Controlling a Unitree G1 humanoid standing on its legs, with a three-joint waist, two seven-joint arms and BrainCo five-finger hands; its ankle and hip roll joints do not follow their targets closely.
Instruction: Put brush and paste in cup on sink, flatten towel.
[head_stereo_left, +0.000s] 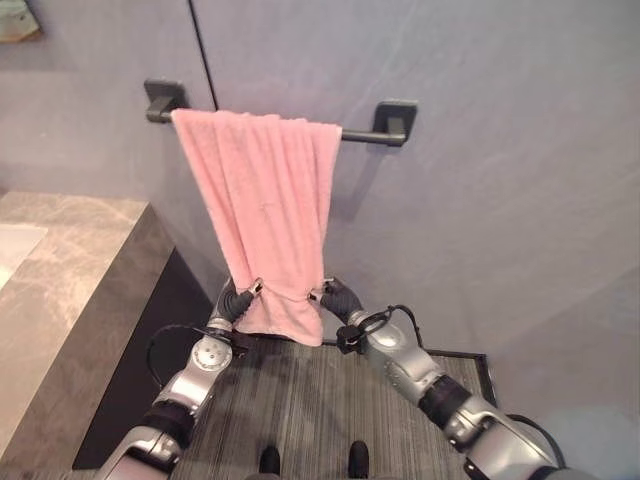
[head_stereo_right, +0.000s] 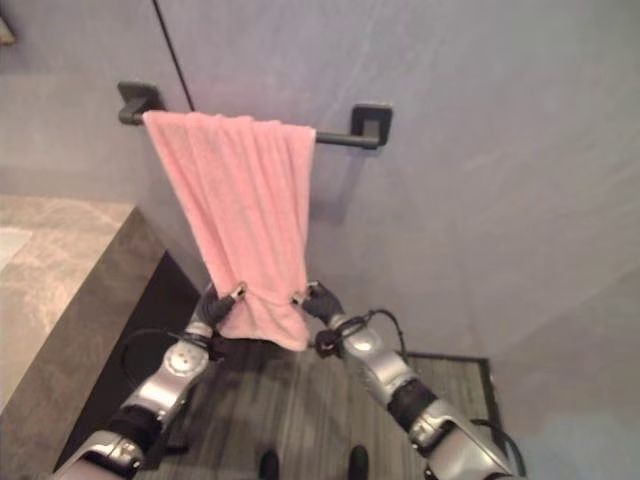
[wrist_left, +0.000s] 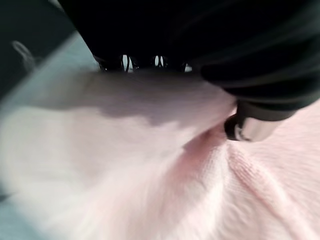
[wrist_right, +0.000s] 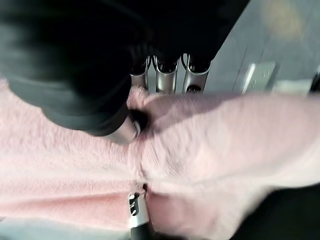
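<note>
No readable writing anywhere. Pink towel (head_stereo_left: 262, 205) hangs bunched over dark wall bar (head_stereo_left: 380, 134), upper centre of frame, folds narrowing toward lower edge. Left hand (head_stereo_left: 236, 301) pinches towel's lower left edge, fingers curled round cloth; right hand (head_stereo_left: 338, 297) pinches lower right edge likewise. Grey stone counter (head_stereo_left: 70, 270) at left, cut off by frame edge. Wrist views: cloth blurred, fingertips partly buried in pile.

Towel (head_stereo_left: 265, 210): plain pink, no pattern. Towel bar (head_stereo_left: 385, 125): matte black. Wall (head_stereo_left: 500, 150): pale grey-blue. Counter (head_stereo_left: 60, 280): grey-beige, marbled veins. Floor mat (head_stereo_left: 300, 400): dark grey, fine stripes. Hand covers: dark, ribbed.
</note>
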